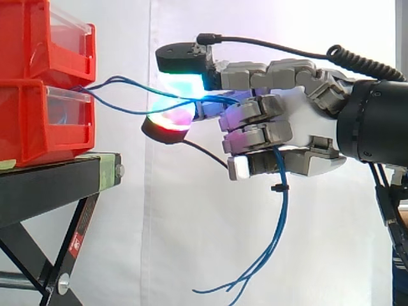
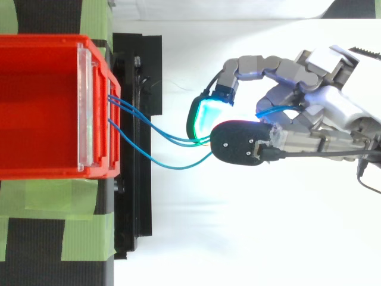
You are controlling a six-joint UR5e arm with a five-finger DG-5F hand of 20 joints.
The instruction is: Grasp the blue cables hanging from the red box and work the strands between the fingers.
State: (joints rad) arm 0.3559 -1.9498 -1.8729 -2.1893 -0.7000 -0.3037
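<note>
Three blue cables (image 2: 153, 127) ran right from the front of the lower of two stacked red boxes (image 1: 38, 121) to the hand (image 1: 306, 121). The hand's curled fingers pinched the strands, and the loose ends hung below. One black stand (image 1: 51, 185) carried the boxes.

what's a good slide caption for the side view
Robot hand gripping blue cables that run from the stacked red bins, loose ends dangling below.
</note>
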